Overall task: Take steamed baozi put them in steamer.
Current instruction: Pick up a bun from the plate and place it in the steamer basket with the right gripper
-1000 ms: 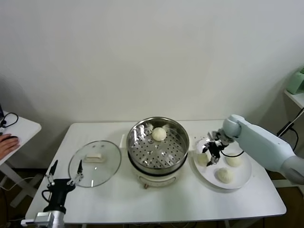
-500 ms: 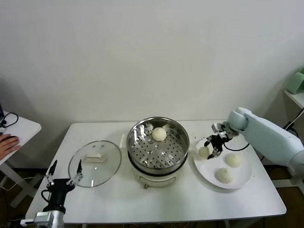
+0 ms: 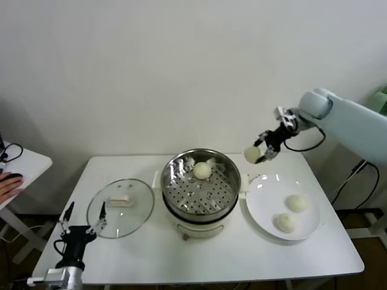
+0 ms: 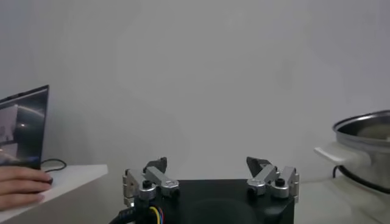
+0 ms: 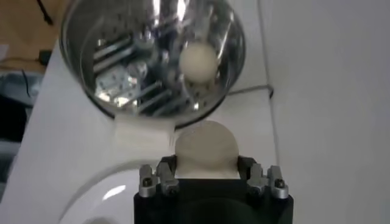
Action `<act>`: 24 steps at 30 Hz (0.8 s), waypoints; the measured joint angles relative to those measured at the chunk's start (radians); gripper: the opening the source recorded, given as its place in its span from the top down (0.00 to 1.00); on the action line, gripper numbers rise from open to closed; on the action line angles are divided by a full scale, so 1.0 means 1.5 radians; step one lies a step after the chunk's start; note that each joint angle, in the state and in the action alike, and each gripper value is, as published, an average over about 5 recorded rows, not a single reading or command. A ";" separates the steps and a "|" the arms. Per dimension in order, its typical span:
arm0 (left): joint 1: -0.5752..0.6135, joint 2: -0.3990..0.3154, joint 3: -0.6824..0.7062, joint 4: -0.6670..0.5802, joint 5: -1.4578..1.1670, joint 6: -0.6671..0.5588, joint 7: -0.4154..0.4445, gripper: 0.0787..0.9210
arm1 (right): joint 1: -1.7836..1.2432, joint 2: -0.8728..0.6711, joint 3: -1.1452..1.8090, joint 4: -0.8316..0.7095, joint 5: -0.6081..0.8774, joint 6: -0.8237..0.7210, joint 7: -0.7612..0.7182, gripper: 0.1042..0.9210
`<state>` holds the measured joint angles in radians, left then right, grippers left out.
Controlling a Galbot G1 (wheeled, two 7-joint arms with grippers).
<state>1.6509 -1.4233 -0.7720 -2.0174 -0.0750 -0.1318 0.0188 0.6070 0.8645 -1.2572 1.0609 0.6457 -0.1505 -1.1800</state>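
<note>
My right gripper (image 3: 259,153) is shut on a cream-white baozi (image 3: 251,154) and holds it in the air, right of the steamer and above the plate's far edge. In the right wrist view the baozi (image 5: 205,148) sits between the fingers. The steel steamer (image 3: 171,171) stands mid-table with one baozi (image 3: 202,170) on its perforated tray, also seen in the right wrist view (image 5: 199,63). Two baozi (image 3: 297,203) (image 3: 284,223) lie on the white plate (image 3: 261,205). My left gripper (image 3: 81,220) is open and parked at the table's front left.
A round glass lid (image 3: 139,211) with a cream knob (image 3: 120,201) lies left of the steamer. A side table with a person's hand (image 3: 8,182) is at far left. A green box (image 3: 380,103) sits at far right.
My right gripper has lifted a baozi off the plate and risen up and back, toward the steamer's right rim. Two baozi are left on the plate. The left arm has not moved.
</note>
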 measured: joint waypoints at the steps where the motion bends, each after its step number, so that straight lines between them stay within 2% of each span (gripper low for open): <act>1: 0.000 0.001 0.001 -0.001 0.001 0.001 0.000 0.12 | 0.008 0.006 -0.007 0.007 0.014 -0.005 0.002 0.33; 11: 0.006 0.003 0.007 -0.014 0.005 -0.001 0.002 0.12 | 0.014 0.091 -0.037 0.044 0.076 -0.044 0.025 0.33; 24: 0.025 0.006 0.003 -0.022 0.012 -0.012 0.005 0.12 | -0.070 0.224 -0.037 0.002 0.054 -0.050 0.038 0.33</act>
<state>1.6890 -1.4139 -0.7677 -2.0510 -0.0575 -0.1499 0.0266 0.5027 1.2007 -1.3120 1.0646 0.7263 -0.2259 -1.1230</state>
